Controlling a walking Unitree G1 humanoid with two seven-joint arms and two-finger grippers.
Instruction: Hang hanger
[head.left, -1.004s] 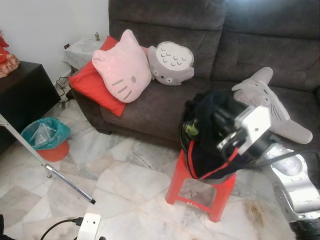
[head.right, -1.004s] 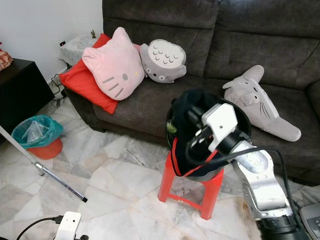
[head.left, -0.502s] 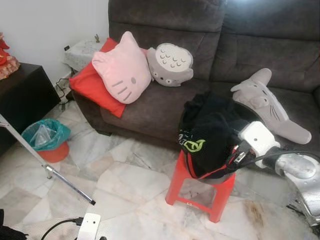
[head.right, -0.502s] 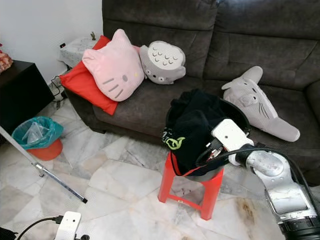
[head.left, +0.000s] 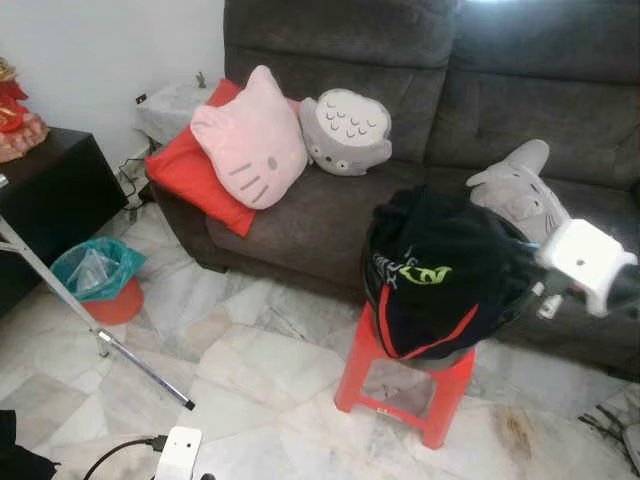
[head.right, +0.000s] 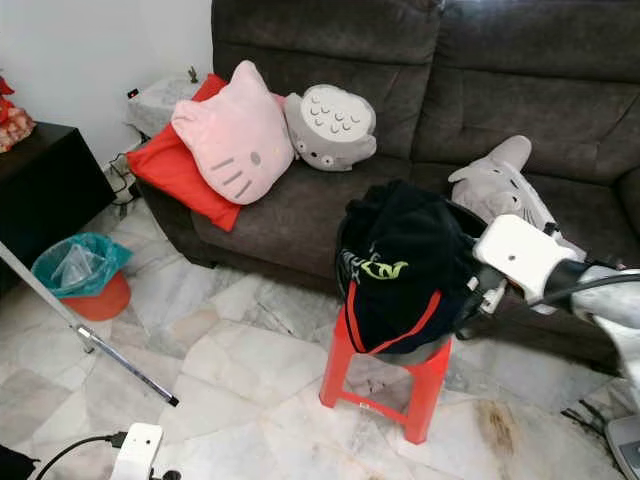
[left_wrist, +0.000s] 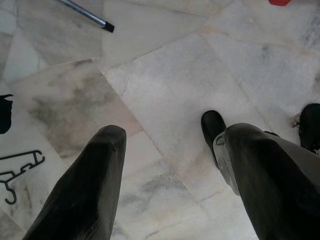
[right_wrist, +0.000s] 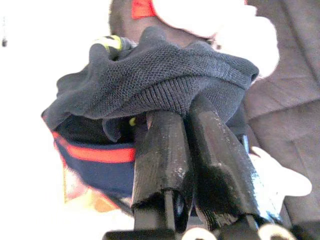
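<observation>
Surveying from the head views: a red stool (head.left: 405, 385) stands on the marble floor (head.left: 260, 370) just in front of a dark grey sofa (head.left: 330, 210), carrying a black basin (head.right: 465, 320) heaped with a dark garment (head.left: 435, 275) that has red trim and a green logo. The right gripper (head.right: 478, 292) is at the heap's right edge, its white wrist housing beside a grey plush (head.right: 505, 185). On the sofa lie a pink cat cushion (head.left: 250, 150), a red cushion (head.left: 185, 175) under it and a grey round plush (head.left: 345, 130); a teal-lined bin (head.left: 95, 280) and a metal rack leg (head.left: 100, 335) stand to the left. Left wrist view: left gripper (left_wrist: 170, 175) hangs over bare floor, jaws spread wide and empty; a black hanger (left_wrist: 17, 167) lies flat on the tiles off to one side, well apart from the fingers, unhung. Right wrist view: the two black fingers (right_wrist: 165, 150) are pressed together with a fold of the dark knit bunched over their tips, so the jaws look closed on the garment. Risks, as judged: lifting may drag the whole heap or tip the basin off the stool, since the cloth spills over its rim; a thin pinch of fabric may slip; the hanger on the floor may be stepped on, or prove awkward to pick up flat.
</observation>
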